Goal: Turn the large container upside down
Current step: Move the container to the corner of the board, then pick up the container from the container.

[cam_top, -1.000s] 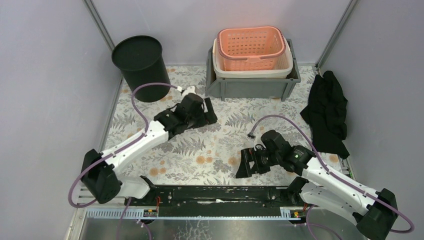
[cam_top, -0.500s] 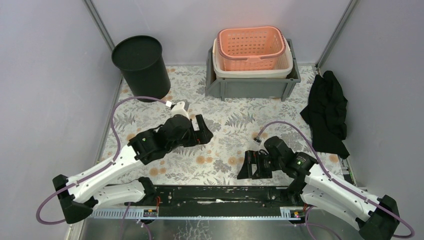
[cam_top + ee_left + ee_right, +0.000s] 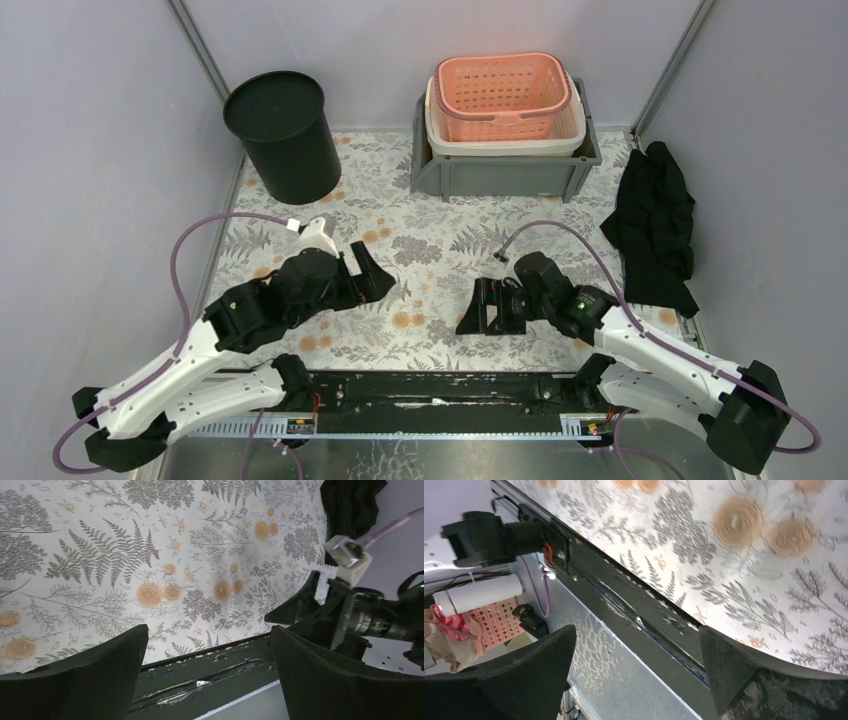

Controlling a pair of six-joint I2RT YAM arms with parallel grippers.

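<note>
We log the black bin [image 3: 285, 135] at the far-left corner of the floral mat [image 3: 440, 250]: long axis vertical, wider end up. The grey crate [image 3: 500, 172] stands apart to its right and holds a cream basket [image 3: 505, 138] with a pink basket [image 3: 503, 92] nested inside. Black cloth [image 3: 655, 225] lies far right. The left gripper [image 3: 365, 280] and right gripper [image 3: 478, 312] both gape wide, empty, well apart from the bin.

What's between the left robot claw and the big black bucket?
Just bare flowery table cover, seen in the top view. The open left gripper sits apart from the black bucket, with its own white cable plug beside that stretch.
</note>
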